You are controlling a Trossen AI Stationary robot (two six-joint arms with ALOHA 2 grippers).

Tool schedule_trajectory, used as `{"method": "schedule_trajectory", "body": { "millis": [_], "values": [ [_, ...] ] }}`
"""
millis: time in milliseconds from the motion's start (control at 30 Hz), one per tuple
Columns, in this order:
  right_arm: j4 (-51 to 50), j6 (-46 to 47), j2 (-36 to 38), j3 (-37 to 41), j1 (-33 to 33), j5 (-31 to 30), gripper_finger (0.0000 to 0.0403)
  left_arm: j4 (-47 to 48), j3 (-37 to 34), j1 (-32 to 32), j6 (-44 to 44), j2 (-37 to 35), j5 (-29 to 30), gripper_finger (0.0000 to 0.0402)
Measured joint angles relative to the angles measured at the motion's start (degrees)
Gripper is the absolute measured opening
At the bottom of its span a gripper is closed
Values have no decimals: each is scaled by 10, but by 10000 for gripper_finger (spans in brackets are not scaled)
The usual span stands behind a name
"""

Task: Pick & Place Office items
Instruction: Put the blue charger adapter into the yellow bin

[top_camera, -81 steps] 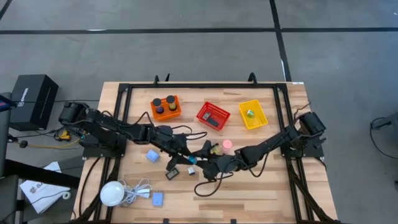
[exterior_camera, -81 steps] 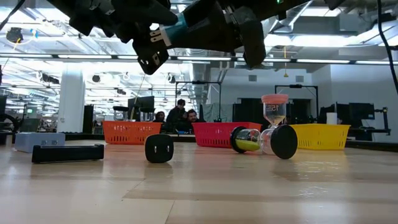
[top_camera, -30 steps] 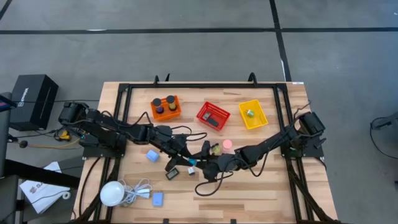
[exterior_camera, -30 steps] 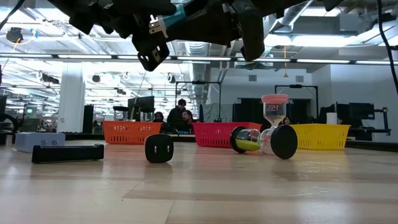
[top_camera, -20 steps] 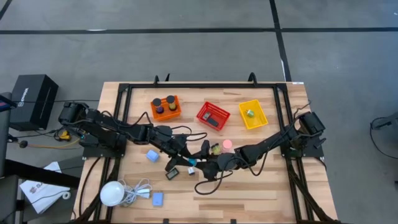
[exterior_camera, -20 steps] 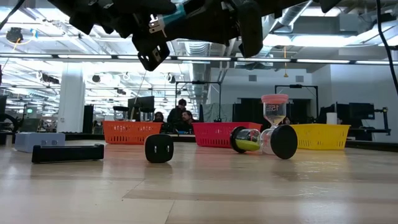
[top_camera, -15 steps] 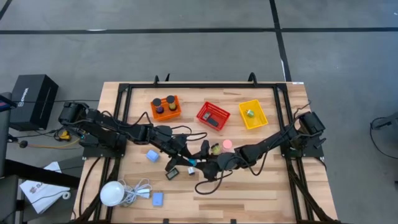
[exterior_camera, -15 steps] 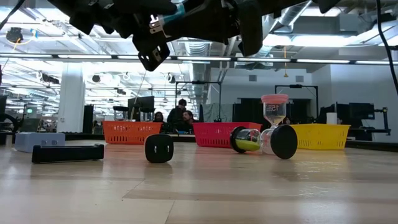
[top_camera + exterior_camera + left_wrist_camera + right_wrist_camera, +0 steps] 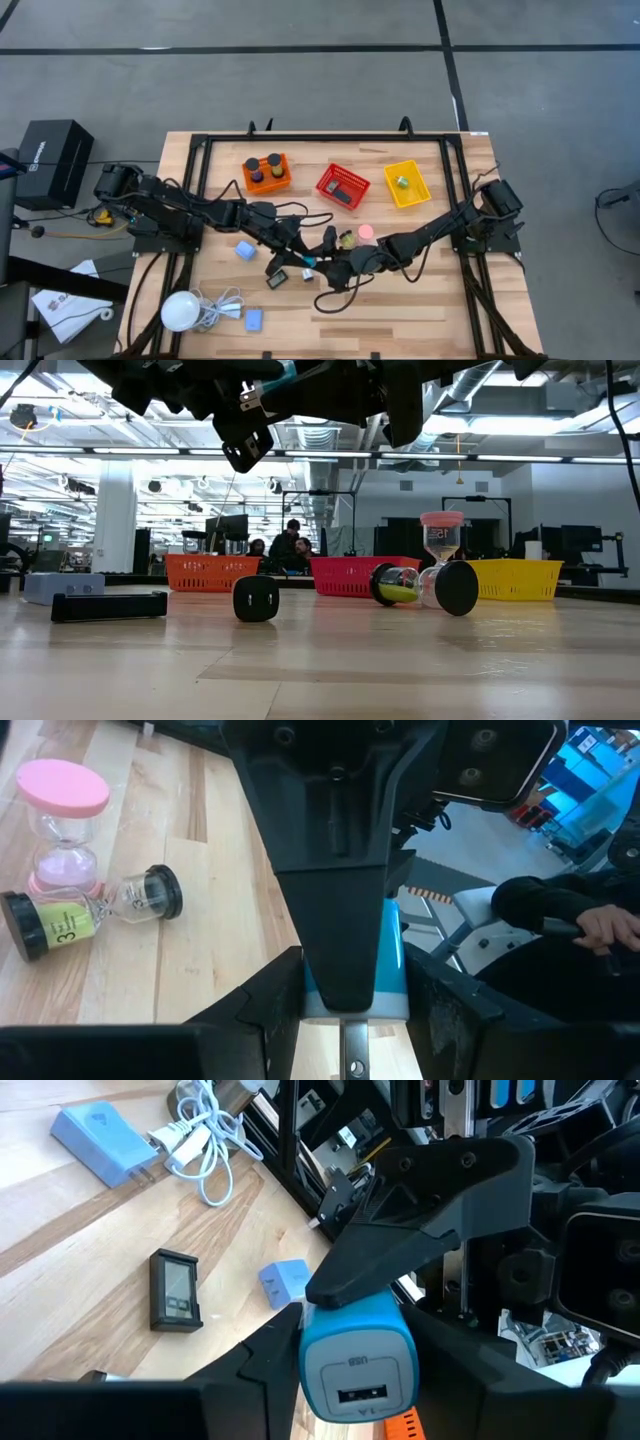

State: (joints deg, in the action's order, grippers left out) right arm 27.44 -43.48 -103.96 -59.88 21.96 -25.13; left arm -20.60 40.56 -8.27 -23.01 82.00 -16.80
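Observation:
A light-blue charger block (image 9: 308, 260) hangs above the table's middle, between both grippers. My left gripper (image 9: 300, 257) reaches it from the left and my right gripper (image 9: 317, 262) from the right; both are shut on it. In the low view its blue body (image 9: 285, 372) and white plug end (image 9: 246, 400) sit high above the wood. On the table are a standing pink hourglass (image 9: 366, 231), a lying hourglass (image 9: 345, 240), a black timer (image 9: 277, 281) and two more blue chargers (image 9: 245, 250) (image 9: 253, 320). My left gripper (image 9: 355, 995) pinches the charger block's blue body (image 9: 392, 960) between its two fingers, coming roughly level from the table's left. The block is lifted clear of the table. My right gripper (image 9: 357, 1365) pinches the same block at its port end (image 9: 358, 1365) between its two fingers, coming from the table's right. The left gripper's finger (image 9: 400, 1240) lies over the block's upper face. The block hangs clear of the table.
Orange basket (image 9: 266, 172), red basket (image 9: 343, 186) and yellow basket (image 9: 407, 184) stand along the far side. A white bulb with cable (image 9: 180, 310) lies near the left front. A black bar (image 9: 108, 605) and a small black cube (image 9: 256, 599) lie on the wood.
Both grippers, joined on the blue block, have crept slightly upward; nothing on the table has moved.

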Motion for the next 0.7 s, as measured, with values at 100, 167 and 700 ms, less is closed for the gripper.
{"method": "schedule_trajectory", "body": {
  "millis": [100,167,700],
  "values": [
    [0,0,0,0,0,0,143,0,0,0,0,0,0,145],
    [0,0,0,0,0,0,139,0,0,0,0,0,0,145],
    [-2,0,0,0,0,-4,138,-2,0,0,0,0,3,146]
  ]
}}
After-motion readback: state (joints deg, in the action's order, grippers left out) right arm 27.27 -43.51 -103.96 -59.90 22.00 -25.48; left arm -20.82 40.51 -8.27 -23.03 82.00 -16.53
